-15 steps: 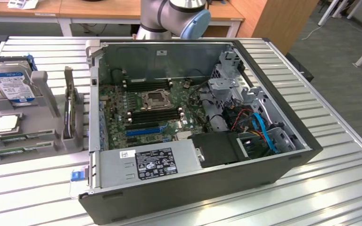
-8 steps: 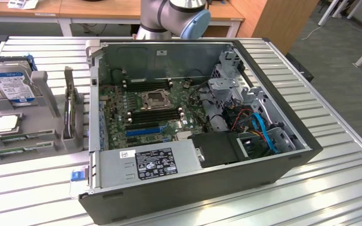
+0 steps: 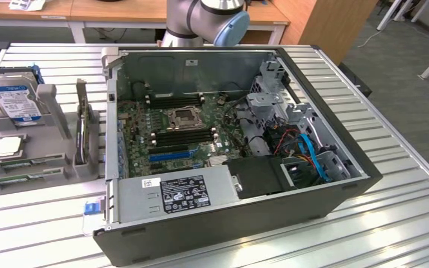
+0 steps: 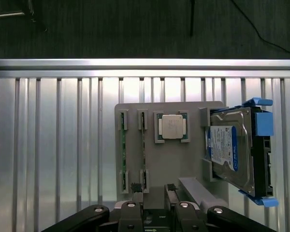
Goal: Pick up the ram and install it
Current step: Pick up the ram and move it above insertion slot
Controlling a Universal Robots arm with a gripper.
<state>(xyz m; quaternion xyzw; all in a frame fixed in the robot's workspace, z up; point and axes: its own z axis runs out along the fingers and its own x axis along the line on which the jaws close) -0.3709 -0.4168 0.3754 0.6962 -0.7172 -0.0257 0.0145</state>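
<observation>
Two ram sticks stand on edge in a grey holder (image 4: 183, 164). In the wrist view they are the ram (image 4: 122, 150) and a second stick (image 4: 143, 145) beside it. In the exterior view the same green sticks (image 3: 19, 163) lie at the holder's near end, on that view's left. My gripper (image 4: 152, 189) hangs above the holder, open, with nothing between its fingertips (image 4: 135, 186). It is nearest the second stick's end and touches neither. The open computer case (image 3: 334, 184) shows the motherboard with black memory slots (image 3: 185, 137) beside the processor socket (image 3: 182, 117).
The holder also carries a square metal CPU (image 4: 171, 126) and a silver hard drive with a blue label (image 4: 229, 150) in a blue bracket. My arm's base (image 3: 199, 22) stands behind the case. A power supply (image 3: 177, 192) and cables (image 3: 311, 156) fill the case's near side.
</observation>
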